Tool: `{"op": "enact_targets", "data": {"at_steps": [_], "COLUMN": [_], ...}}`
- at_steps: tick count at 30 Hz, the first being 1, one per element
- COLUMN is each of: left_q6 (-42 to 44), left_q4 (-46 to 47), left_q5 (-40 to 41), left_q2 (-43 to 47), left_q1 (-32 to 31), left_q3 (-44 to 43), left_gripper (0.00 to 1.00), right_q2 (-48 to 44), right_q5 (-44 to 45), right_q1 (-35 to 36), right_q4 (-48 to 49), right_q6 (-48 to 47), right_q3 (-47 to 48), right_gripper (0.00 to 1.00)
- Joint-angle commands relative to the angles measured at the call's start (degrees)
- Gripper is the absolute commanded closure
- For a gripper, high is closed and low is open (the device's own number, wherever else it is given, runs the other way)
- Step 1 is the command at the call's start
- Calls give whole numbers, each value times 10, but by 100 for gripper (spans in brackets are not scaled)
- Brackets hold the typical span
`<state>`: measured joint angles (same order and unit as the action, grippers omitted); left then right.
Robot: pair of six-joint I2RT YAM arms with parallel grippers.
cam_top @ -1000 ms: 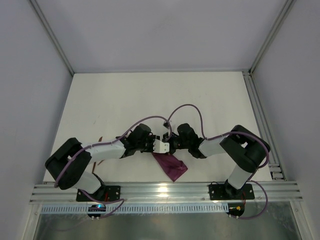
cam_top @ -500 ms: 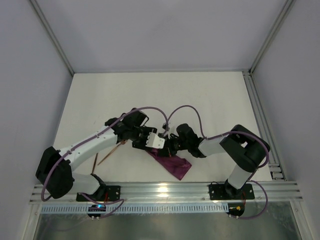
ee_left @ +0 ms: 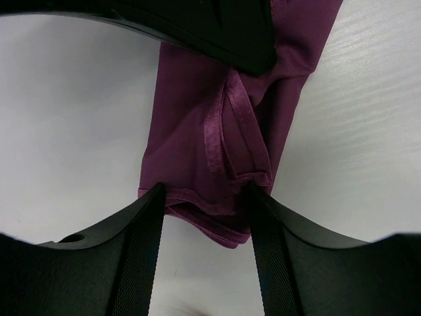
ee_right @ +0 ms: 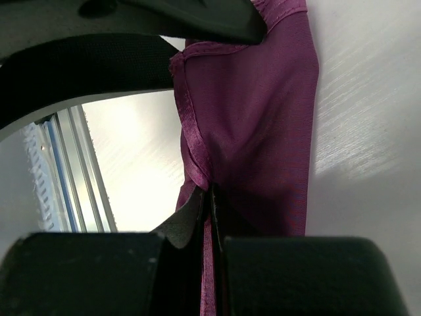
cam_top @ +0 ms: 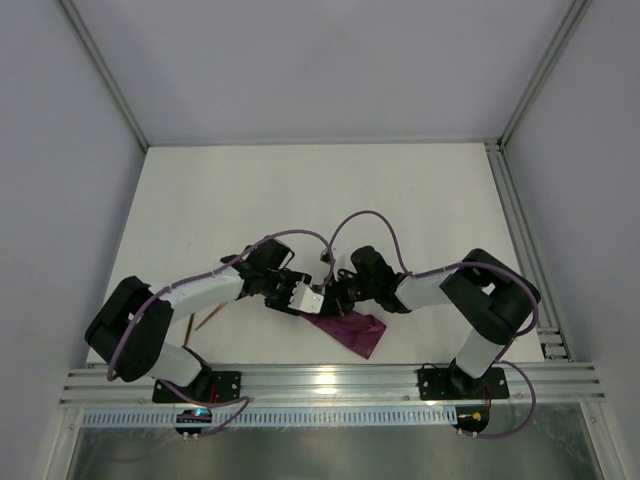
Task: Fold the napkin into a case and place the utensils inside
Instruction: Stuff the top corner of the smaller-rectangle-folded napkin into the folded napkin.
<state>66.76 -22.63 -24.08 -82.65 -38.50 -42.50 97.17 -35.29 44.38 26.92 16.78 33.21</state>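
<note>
Looking down from above, the plum-purple cloth napkin (cam_top: 350,330) lies as a narrow folded strip near the front of the table, and the slim copper utensils (cam_top: 207,319) are outside it, well to the left. At the left wrist, my left gripper (ee_left: 205,194) stands parted astride the strip's end. At the right wrist, my right gripper (ee_right: 210,192) is clenched on its hem. I judge the folding nearly done and the loading not yet begun.

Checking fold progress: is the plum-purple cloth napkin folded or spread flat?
Folded: the plum-purple cloth napkin lies as a narrow strip, hems layered in the left wrist view.
</note>
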Motion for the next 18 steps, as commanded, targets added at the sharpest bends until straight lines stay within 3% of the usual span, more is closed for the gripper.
{"op": "enact_targets", "data": {"at_steps": [1, 10, 18], "left_q6": [20, 53, 135], "left_q4": [96, 60, -284], "left_q5": [-47, -56, -98], "left_q2": [4, 1, 37], "left_q1": [-1, -6, -3], "left_q3": [12, 7, -129], "left_gripper": [45, 49, 46], "right_q2": [-11, -7, -12], "right_q5": [-7, -14, -19], "right_q1": [-2, -3, -10], "right_q4": [-11, -56, -72], "right_q6": [-23, -53, -61], "right_q3": [13, 44, 43], "right_gripper": [97, 97, 97]}}
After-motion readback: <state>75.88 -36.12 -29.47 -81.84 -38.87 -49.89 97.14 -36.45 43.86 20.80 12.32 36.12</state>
